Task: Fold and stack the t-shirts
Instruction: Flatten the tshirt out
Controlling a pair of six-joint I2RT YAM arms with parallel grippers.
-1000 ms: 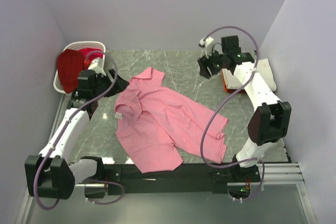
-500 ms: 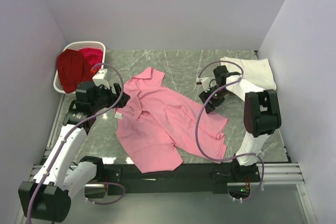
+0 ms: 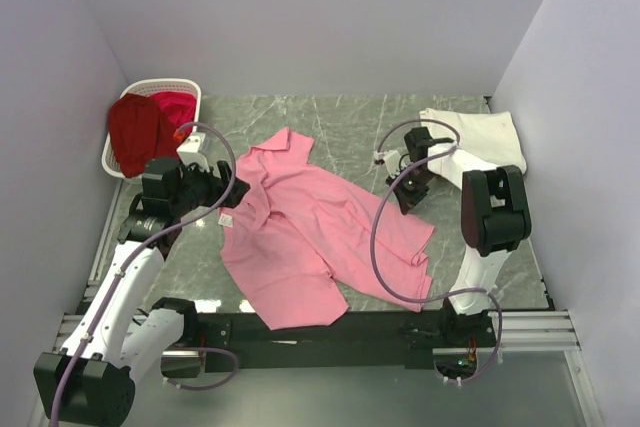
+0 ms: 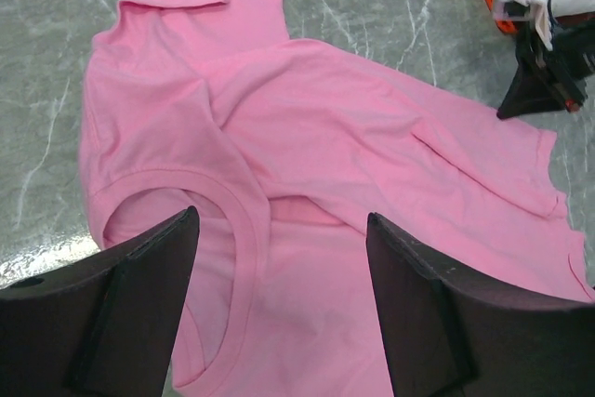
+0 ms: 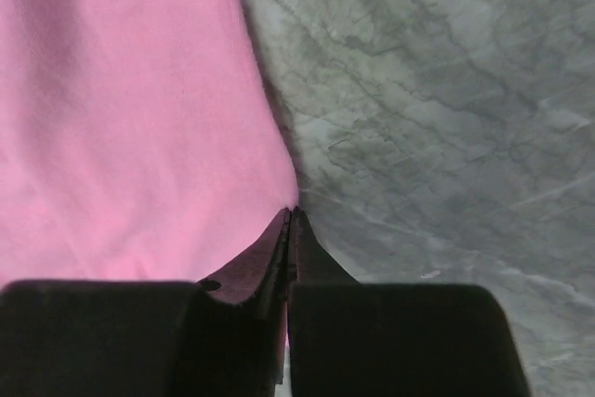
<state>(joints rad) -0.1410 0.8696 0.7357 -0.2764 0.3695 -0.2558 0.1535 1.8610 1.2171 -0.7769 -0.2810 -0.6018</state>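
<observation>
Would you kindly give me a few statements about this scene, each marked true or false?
1. The pink shirt lies loose on the table. True.
2. The left tool is shut. False: its fingers stand wide apart above the pink shirt.
3. The right tool is shut at the pink shirt's edge. True.
4. The basket holds white cloth. False: it holds red shirts.

Robot lab cell, blank white walls (image 3: pixel 300 17), marble-look tabletop (image 3: pixel 340 122)
</observation>
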